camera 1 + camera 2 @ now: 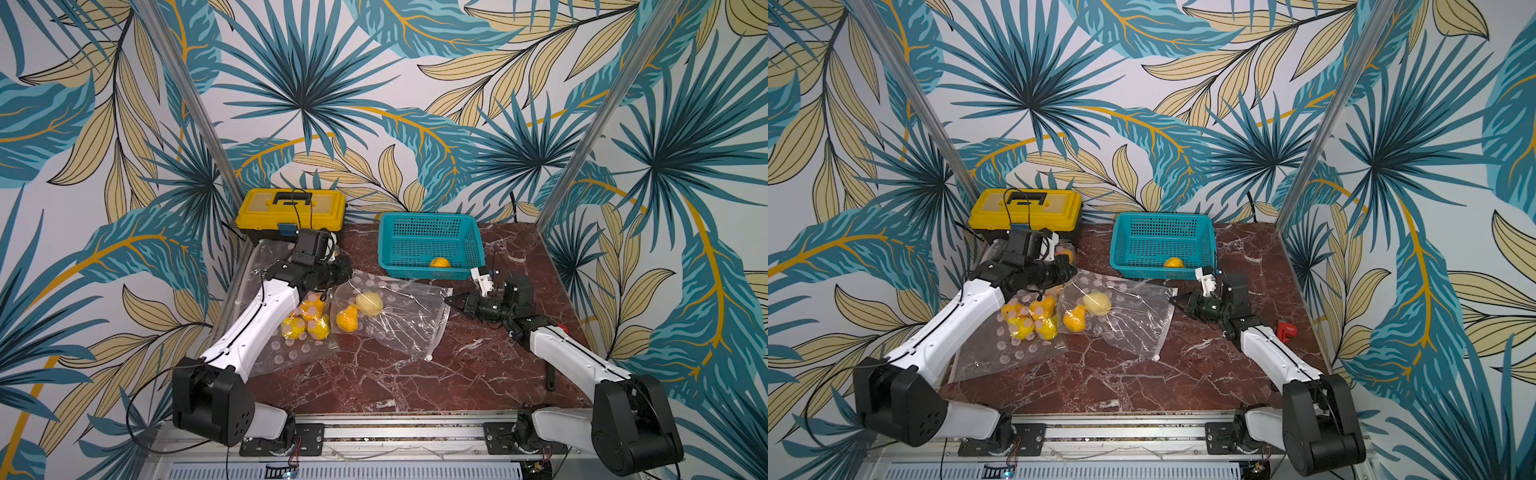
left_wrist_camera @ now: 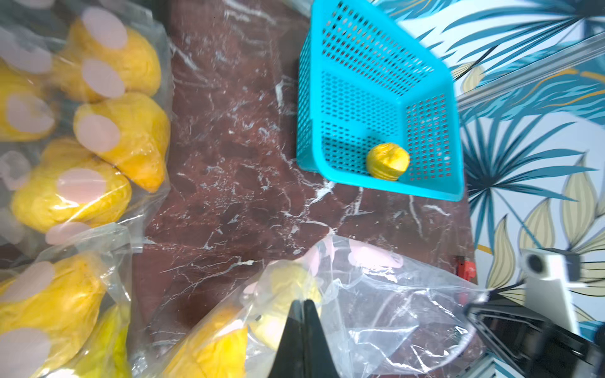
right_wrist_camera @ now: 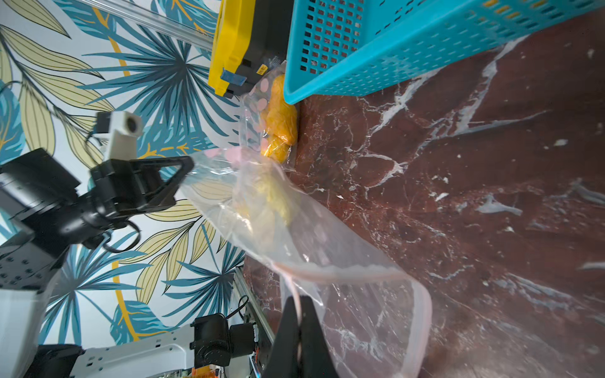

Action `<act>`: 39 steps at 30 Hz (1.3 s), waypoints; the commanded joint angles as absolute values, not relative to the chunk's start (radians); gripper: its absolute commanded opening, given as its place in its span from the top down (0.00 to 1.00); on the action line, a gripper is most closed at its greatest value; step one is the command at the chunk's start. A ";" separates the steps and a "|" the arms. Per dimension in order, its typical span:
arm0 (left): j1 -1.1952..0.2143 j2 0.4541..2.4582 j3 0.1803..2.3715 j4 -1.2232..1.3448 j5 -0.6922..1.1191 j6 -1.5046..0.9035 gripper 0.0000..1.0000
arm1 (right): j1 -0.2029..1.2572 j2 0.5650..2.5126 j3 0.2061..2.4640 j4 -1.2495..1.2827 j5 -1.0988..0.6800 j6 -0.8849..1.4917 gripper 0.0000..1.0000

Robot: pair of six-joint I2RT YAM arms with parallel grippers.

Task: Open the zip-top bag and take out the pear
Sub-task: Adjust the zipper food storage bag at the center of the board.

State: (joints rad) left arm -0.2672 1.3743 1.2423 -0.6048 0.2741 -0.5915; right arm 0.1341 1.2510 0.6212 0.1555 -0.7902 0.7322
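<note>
While the zip-top bag (image 1: pixel 399 320) hangs above the marbled surface (image 1: pixel 374 386) between the two arms, its film is pinched at one end by the left gripper (image 2: pixel 302 306), whose jaws are pressed together, and its zip edge is pinched at the opposite end by the right gripper (image 3: pixel 299 304) (jaws likewise pressed together). The orange pear (image 1: pixel 347 319) is seen inside the bag, beside a pale yellow fruit (image 1: pixel 369 303), toward the left gripper's end.

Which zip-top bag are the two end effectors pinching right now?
The middle bag, holding one orange pear and a pale round fruit; left end effector and right end effector pinch its opposite ends. The bag packed with yellow fruit lies ungripped.
</note>
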 commanded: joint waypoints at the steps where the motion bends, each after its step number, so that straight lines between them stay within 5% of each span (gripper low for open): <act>1: -0.258 1.332 1.179 -0.588 0.216 -0.612 1.00 | 0.127 1.230 0.626 0.042 -0.702 0.668 1.00; 12: -0.230 1.503 1.139 -0.598 0.229 -0.578 1.00 | 0.106 1.242 0.645 -0.023 -0.666 0.668 0.98; 14: -0.230 1.567 1.161 -0.607 0.257 -0.564 0.99 | 0.106 1.237 0.661 -0.049 -0.679 0.658 0.87; 18: -0.230 1.586 1.181 -0.606 0.234 -0.557 0.81 | 0.106 1.172 0.706 -0.196 -0.607 0.607 0.49; 20: -0.230 1.563 1.191 -0.609 0.207 -0.552 0.70 | 0.106 1.139 0.729 -0.311 -0.533 0.577 0.42; 24: -0.230 1.507 1.220 -0.651 0.160 -0.543 0.55 | 0.105 1.120 0.755 -0.484 -0.364 0.562 0.41; 29: -0.230 1.434 1.224 -0.699 0.131 -0.543 0.48 | 0.104 1.150 0.736 -0.507 -0.229 0.594 0.45; 39: -0.330 1.399 1.138 -0.732 0.203 -0.612 0.60 | 0.105 1.507 0.878 -0.379 -0.313 0.545 0.67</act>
State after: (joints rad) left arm -0.2901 1.3968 1.1732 -0.7010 0.1749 -0.5858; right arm 0.1062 1.4372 0.8474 -0.4229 -0.2985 0.5735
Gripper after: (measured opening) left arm 0.417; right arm 0.337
